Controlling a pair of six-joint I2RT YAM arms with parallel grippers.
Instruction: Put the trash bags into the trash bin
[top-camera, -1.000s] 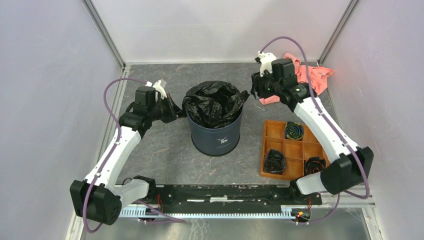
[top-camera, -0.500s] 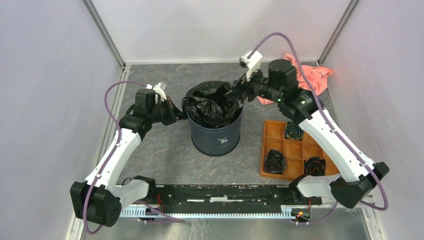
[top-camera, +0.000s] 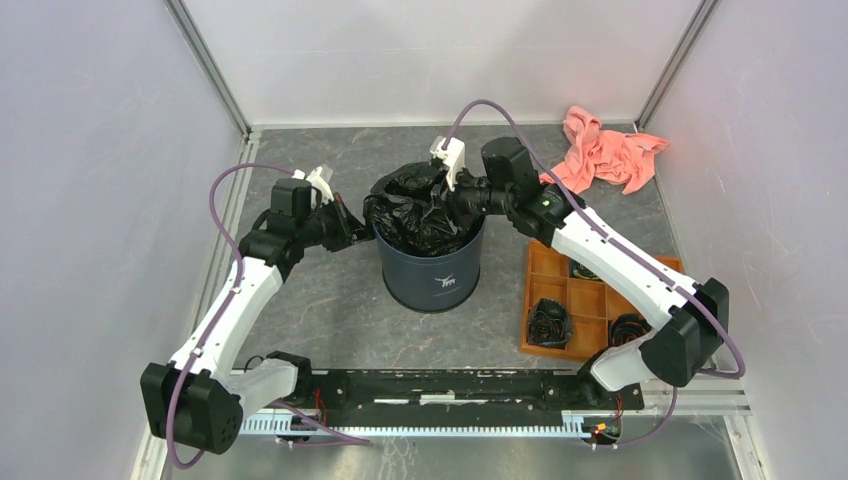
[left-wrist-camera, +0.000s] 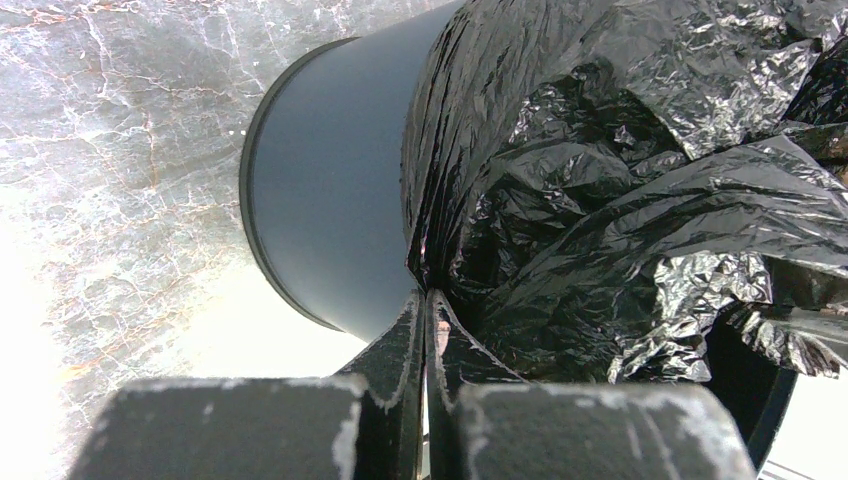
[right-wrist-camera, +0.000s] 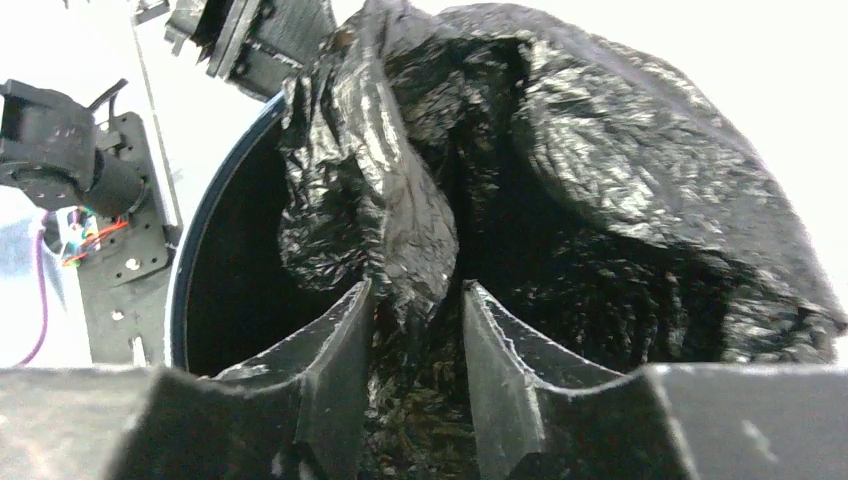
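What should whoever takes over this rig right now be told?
Left gripper: shut on the thin glossy black plastic trash bag, pinching its film at the left rim of the dark navy-blue cylindrical trash bin.
Right gripper: over the bin's mouth, jaws apart with a fold of the bag between them; whether it grips is unclear.
Done: the bag sits bunched in the bin, much of it heaped above the rim.
Left to do: probably pull the film up and out over the rim with the right gripper while the left keeps hold.
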